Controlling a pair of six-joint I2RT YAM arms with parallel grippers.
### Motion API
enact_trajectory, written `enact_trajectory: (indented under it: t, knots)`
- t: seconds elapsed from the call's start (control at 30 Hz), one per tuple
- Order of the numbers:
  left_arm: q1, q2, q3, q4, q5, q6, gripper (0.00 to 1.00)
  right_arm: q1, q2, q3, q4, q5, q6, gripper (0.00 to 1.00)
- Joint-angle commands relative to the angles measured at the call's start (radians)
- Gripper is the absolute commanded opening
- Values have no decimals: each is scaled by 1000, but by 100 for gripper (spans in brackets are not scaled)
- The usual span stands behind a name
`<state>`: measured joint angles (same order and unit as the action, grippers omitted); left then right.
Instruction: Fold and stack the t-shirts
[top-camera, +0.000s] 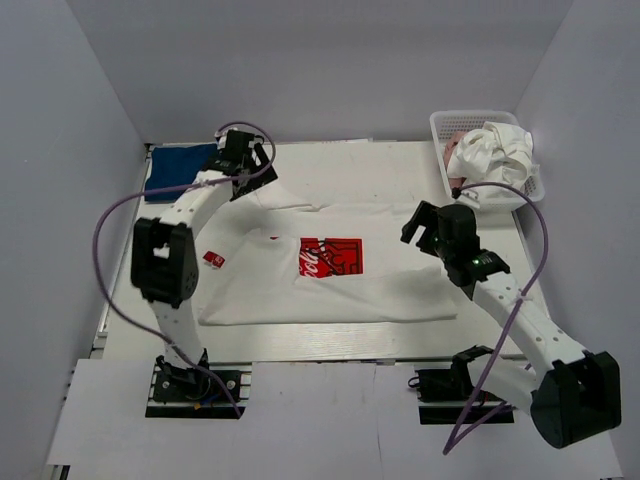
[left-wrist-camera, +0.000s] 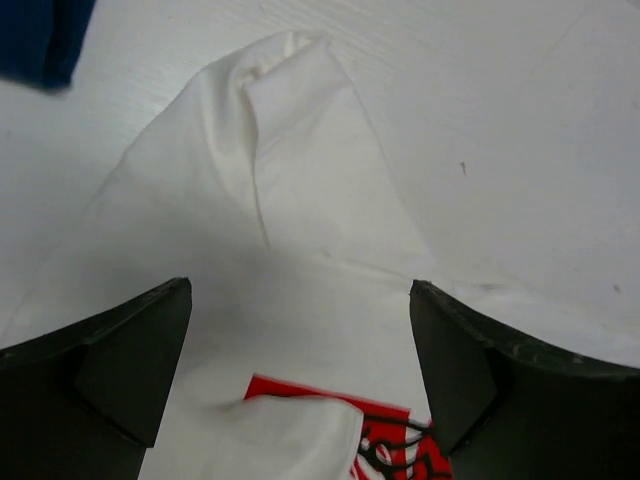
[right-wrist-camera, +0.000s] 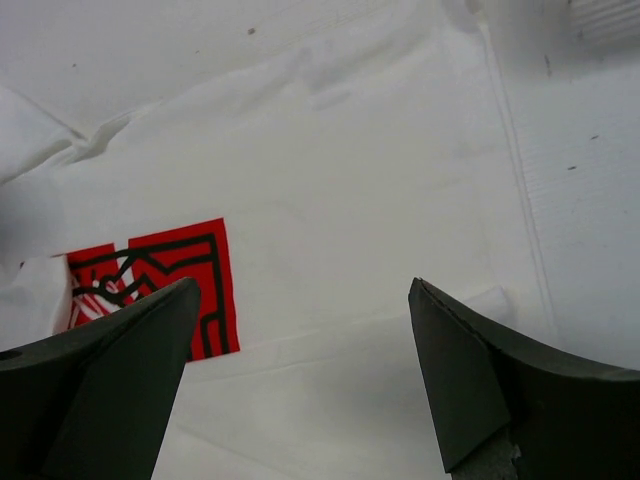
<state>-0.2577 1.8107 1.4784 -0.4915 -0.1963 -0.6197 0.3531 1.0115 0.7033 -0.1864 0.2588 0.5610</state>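
Observation:
A white t-shirt (top-camera: 380, 290) with a red square print (top-camera: 331, 256) lies spread flat on the table's middle. A dark blue t-shirt (top-camera: 180, 170) lies at the far left. Another white t-shirt (top-camera: 500, 150) and a dusty-pink one (top-camera: 455, 145) sit bunched in the basket. My left gripper (top-camera: 245, 160) is open and empty above the spread shirt's far left sleeve (left-wrist-camera: 290, 130); the print (left-wrist-camera: 390, 440) shows between its jaws. My right gripper (top-camera: 425, 225) is open and empty above the shirt's right side (right-wrist-camera: 360, 200), to the right of the print (right-wrist-camera: 160, 280).
A white plastic mesh basket (top-camera: 470, 118) stands at the far right corner. The dark blue shirt also shows in the left wrist view (left-wrist-camera: 40, 35). A small red tag (top-camera: 213, 259) lies on the spread shirt's left part. Grey walls close in the table on three sides.

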Motion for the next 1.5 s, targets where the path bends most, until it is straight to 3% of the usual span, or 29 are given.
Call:
enact_trajectory:
  t: [0.0, 0.17, 0.33, 0.53, 0.67, 0.87, 0.93, 0.97, 1.17, 1.3, 1.47]
  knots:
    - [17, 188, 232, -114, -17, 57, 100, -14, 76, 90, 62, 111, -29, 90]
    - [26, 390, 413, -104, 34, 92, 100, -29, 140, 145, 51, 151, -50, 90]
    - [37, 483, 502, -88, 44, 92, 100, -49, 182, 160, 25, 166, -41, 90]
    - [46, 524, 514, -42, 116, 83, 85, -74, 199, 144, 36, 131, -27, 90]
    - [55, 524, 514, 7, 141, 72, 58, -86, 240, 151, 30, 117, -27, 90]
    - [64, 564, 533, 41, 187, 72, 27, -103, 320, 182, 21, 99, -21, 90]
    - [74, 578, 560, 30, 187, 72, 3, -108, 332, 189, 18, 97, -19, 90]
    - [74, 578, 560, 19, 198, 72, 0, -108, 347, 200, 24, 97, -19, 90]
    - [83, 503, 429, 86, 207, 72, 0, -106, 438, 258, 68, 125, -29, 90]
    - [83, 424, 336, 146, 207, 72, 0, -106, 641, 442, -14, 178, 4, 90]
    - [83, 403, 326, 146, 227, 81, 0, -105, 861, 654, -30, 247, -19, 90]
